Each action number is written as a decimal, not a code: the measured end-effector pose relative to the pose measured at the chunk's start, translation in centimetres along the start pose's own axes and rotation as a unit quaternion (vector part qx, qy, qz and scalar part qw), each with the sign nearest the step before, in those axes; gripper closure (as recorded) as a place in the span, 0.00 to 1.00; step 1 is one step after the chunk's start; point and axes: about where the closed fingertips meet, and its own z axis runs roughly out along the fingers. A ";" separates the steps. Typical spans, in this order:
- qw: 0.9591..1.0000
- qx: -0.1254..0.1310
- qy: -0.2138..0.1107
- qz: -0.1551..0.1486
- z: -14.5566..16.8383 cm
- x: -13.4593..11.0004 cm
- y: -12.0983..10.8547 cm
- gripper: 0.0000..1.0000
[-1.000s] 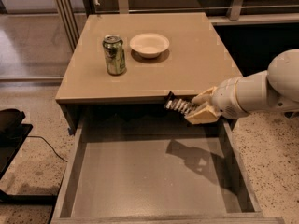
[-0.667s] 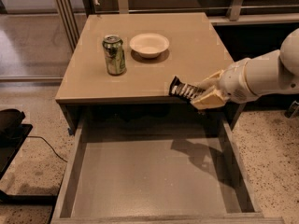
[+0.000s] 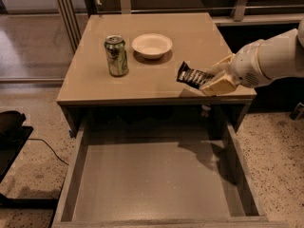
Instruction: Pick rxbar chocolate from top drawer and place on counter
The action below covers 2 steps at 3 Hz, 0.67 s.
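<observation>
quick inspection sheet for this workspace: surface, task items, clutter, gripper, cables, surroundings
surface: counter, tan tabletop, no spills seen.
job's things: rxbar chocolate out of the drawer, held tilted over the counter's front right, not yet laid down; top drawer pulled open, nothing seen inside.
clutter: green can upright on the counter's left; white bowl beside it, apart.
grippers: gripper over the counter's front right edge, jaws closed on the bar's end.
cables: black cable on the floor at left.
surroundings: speckled floor; black object at left, partly cut off.
</observation>
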 end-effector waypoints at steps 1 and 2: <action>1.000 0.021 -0.009 0.017 0.6 -0.7 -2.4 1.00; 0.997 0.064 -0.016 0.048 1.4 -1.5 -7.5 1.00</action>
